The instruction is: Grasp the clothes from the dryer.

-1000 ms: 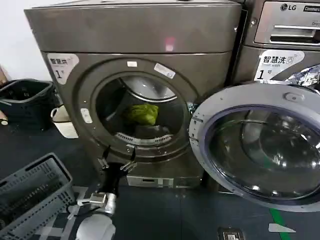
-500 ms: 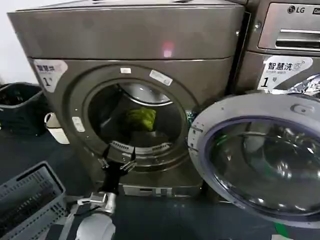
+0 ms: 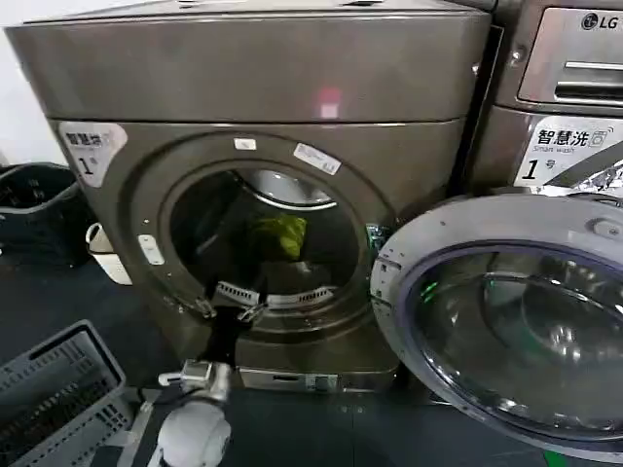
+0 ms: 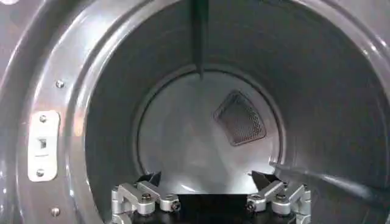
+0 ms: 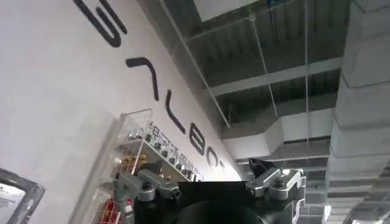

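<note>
My left pincer (image 3: 229,309), jaws wide, sits at the lower rim of the dryer (image 3: 263,88) mouth; the green clothes (image 3: 282,234) lie straight ahead, deeper inside, slightly right.

This is looking like a laundry test lab: the bronze-grey dryer (image 3: 253,126) is standing beside an LG-marked machine (image 3: 560,88), grey baskets (image 3: 54,394) are sitting on the floor, and exposed ceiling ducts (image 5: 292,122), perhaps industrial, are running overhead.
</note>
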Tool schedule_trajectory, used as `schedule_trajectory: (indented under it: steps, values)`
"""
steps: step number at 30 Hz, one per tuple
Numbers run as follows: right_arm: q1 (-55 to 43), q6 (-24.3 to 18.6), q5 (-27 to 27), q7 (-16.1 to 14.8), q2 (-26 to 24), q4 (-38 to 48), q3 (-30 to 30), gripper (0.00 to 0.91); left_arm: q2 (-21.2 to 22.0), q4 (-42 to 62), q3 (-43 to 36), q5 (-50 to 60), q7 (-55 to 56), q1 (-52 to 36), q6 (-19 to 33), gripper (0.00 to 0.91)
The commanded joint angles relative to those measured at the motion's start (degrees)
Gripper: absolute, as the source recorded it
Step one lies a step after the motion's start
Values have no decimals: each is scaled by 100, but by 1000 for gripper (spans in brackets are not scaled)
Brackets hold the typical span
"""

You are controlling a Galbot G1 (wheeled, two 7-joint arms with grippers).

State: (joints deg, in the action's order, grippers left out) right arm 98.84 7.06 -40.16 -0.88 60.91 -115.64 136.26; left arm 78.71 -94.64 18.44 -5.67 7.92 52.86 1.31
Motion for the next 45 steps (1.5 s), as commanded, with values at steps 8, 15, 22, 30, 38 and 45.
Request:
schedule_trajectory:
  steps: [8,15,22,30,38,45]
  values:
    - [4,-74,11,-23,21,25,-13,907,364,3621,-88,77,-241,-2822,276,907]
    - [-47,-86,4,-17,25,-8,-123,907,560,4629,-97,407,-540,-3556,234,907]
    - [-71,-101,6,-22,9,30,-134,907,347,5343,-453,610,-2072,-3997,-24,907]
    - [-93,-110,8,-29,32,29,-137,907,141,6446,-1694,1334,-4059,-4774,259,907]
    - [-127,-150,26,-42,44,80,-177,907,110,7163,-2535,2230,-5594,-5364,764,907]
    - [-161,-178,90,-58,64,78,-260,907,190,7576,-2876,3516,-6287,-5775,1117,907]
